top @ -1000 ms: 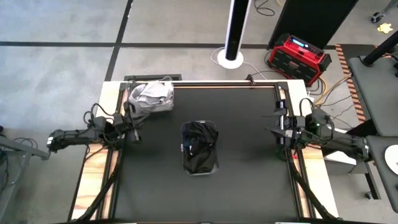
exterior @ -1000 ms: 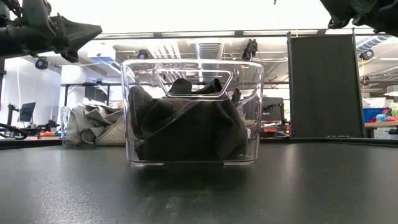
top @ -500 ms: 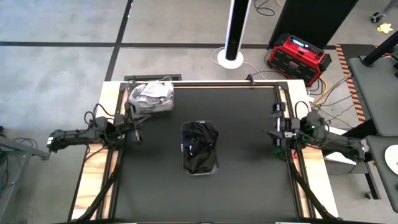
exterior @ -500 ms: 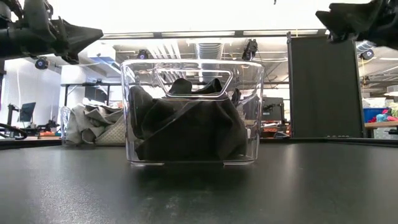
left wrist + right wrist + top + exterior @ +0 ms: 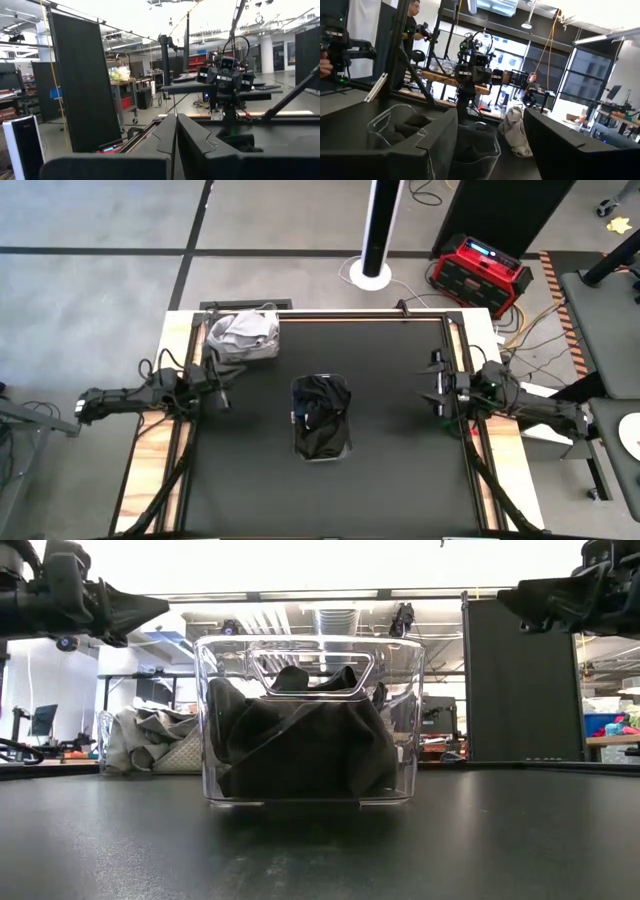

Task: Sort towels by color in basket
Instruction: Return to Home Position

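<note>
A clear plastic basket [image 5: 321,417] stands at the table's middle with black towels [image 5: 300,745] bunched inside it. A heap of light grey towels [image 5: 243,335] lies on the table at its far left corner and also shows in the low view [image 5: 150,740]. My left gripper [image 5: 222,385] hovers at the left edge, shut and empty, its fingers level and pointing at the basket. My right gripper [image 5: 435,385] hovers at the right edge, wide open and empty, also level and facing the basket [image 5: 395,125].
Bare black table top lies on both sides of the basket and in front of it. A red device [image 5: 480,272] and a white pole base [image 5: 370,275] stand on the floor beyond the far edge. A person [image 5: 412,22] stands in the room off the table's near left side.
My right gripper has come down and moved toward the table's left, nearer the basket, staying open. My left gripper has dipped a little. The basket and the towels have not moved.
</note>
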`<state>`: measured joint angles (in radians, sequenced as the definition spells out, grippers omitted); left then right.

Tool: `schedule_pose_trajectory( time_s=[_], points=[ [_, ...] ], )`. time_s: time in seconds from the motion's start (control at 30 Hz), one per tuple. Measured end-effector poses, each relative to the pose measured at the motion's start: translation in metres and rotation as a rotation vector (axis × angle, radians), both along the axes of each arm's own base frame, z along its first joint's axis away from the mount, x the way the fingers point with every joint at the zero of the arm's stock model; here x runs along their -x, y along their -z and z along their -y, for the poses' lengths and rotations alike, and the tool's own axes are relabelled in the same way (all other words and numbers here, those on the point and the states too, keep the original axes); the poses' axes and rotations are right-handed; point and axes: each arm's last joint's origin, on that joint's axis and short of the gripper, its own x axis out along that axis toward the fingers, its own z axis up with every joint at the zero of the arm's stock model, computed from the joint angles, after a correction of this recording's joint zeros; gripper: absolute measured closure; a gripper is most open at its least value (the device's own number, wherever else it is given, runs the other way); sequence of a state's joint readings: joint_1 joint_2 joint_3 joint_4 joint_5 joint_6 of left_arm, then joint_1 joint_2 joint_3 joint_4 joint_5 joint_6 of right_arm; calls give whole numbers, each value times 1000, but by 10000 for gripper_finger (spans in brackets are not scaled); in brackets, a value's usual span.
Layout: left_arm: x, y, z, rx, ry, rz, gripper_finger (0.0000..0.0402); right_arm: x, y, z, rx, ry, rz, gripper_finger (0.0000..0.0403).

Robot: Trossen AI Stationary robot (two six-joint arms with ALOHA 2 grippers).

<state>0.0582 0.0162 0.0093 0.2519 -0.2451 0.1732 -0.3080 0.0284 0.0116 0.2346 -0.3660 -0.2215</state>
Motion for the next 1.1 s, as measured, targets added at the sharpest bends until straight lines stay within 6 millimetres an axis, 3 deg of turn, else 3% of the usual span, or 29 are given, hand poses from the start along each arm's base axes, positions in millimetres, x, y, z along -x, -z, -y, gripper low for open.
schedule_pose_trajectory(
  time_s=[1.1],
  points=[
    [-8,5,-1,6,-4,-103,402,0,1,0,-115,-23,-11,184]
  ],
)
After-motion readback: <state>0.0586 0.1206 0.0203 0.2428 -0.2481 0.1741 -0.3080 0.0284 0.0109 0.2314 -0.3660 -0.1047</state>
